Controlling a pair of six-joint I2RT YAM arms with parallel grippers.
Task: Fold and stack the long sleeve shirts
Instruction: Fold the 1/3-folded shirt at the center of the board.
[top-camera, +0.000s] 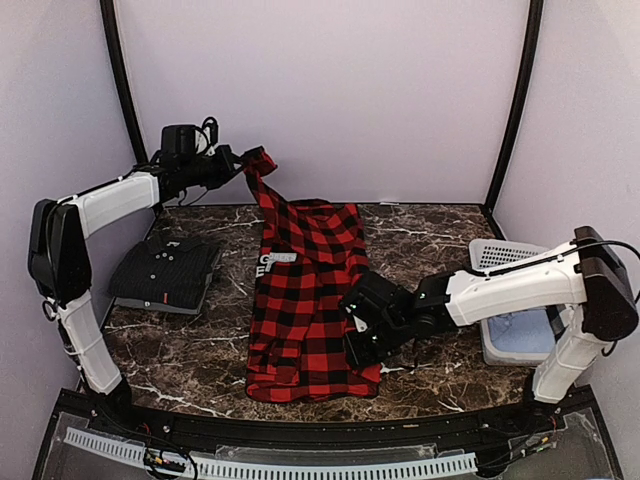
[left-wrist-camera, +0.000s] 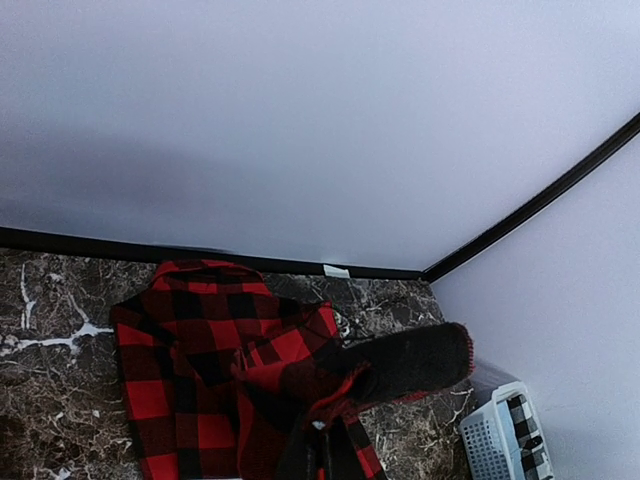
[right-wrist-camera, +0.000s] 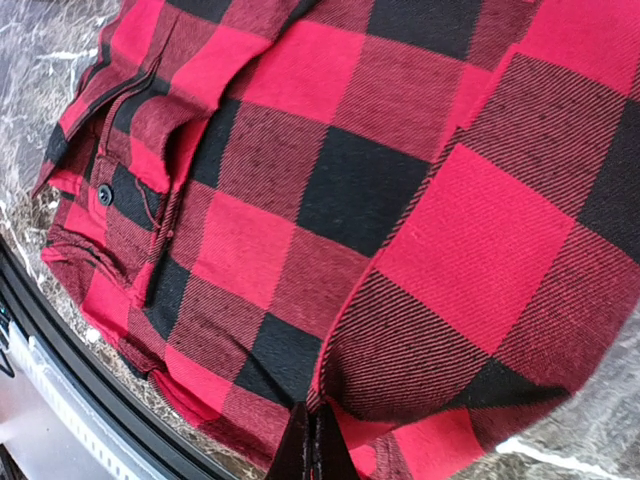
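Observation:
The red-and-black check flannel shirt (top-camera: 305, 290) lies lengthwise on the middle of the marble table (top-camera: 430, 240). My left gripper (top-camera: 238, 162) is raised at the back left, shut on one end of the flannel, which hangs from it down to the table. In the left wrist view the gripper (left-wrist-camera: 322, 452) pinches the cloth, and a dark inside-out cuff (left-wrist-camera: 415, 360) sticks out to the right. My right gripper (top-camera: 356, 338) is low, shut on a fold at the flannel's right edge (right-wrist-camera: 400, 300), with its fingertips (right-wrist-camera: 315, 448) pressed together. The dark charcoal shirt (top-camera: 165, 272) lies folded at the left.
A white perforated basket (top-camera: 505, 255) with a pale blue cloth (top-camera: 520, 335) in it stands at the right edge, close behind my right arm. Black frame posts rise at the back corners. The table's front edge has a black rail (top-camera: 300, 432).

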